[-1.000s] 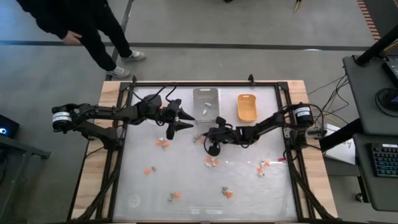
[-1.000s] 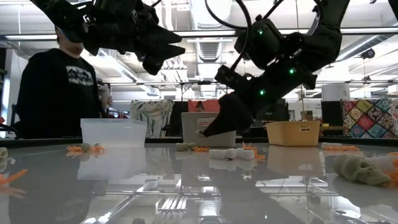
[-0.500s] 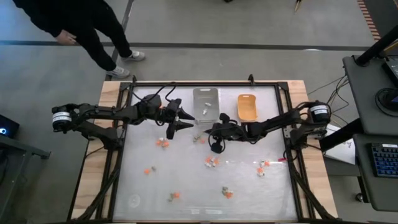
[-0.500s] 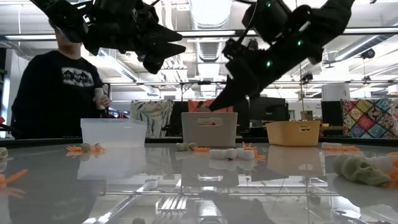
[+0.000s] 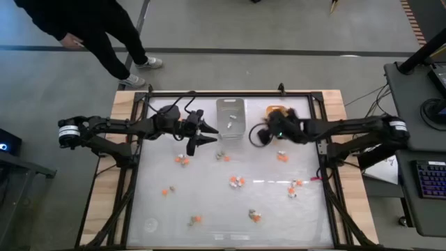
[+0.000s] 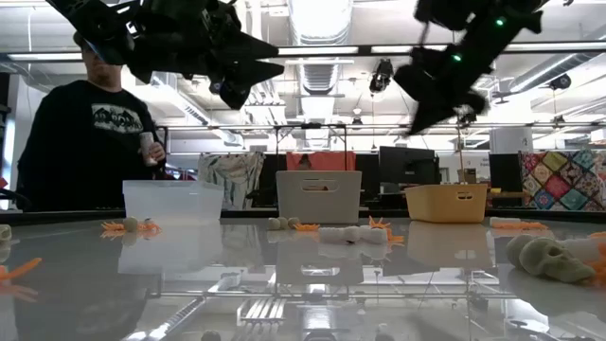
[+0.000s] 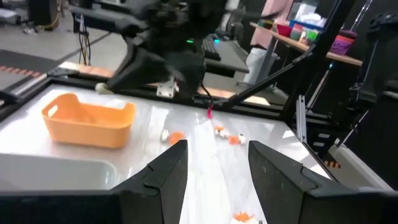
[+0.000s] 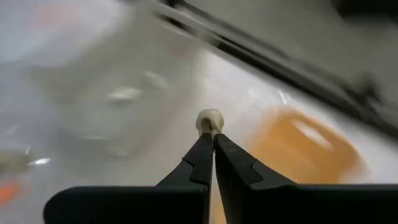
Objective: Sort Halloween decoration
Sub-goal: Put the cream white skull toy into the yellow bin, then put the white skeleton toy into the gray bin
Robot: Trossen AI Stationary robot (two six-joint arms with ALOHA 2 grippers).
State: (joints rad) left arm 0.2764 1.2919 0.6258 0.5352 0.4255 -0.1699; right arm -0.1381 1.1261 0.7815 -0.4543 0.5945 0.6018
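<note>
Between the right gripper's [image 8: 211, 138] clenched fingertips sits a tiny tan trinket [image 8: 209, 121]; barely pinched, it could slip before reaching the orange-yellow plastic tray [image 8: 308, 146] just beyond.

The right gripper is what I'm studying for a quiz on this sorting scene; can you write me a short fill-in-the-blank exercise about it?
1. The right gripper is shut on a small ____ trinket.
2. In the high view it hangs near the ____ tray.
3. The left gripper is ____ and holds nothing.

Missing words: tan; orange; open
</note>
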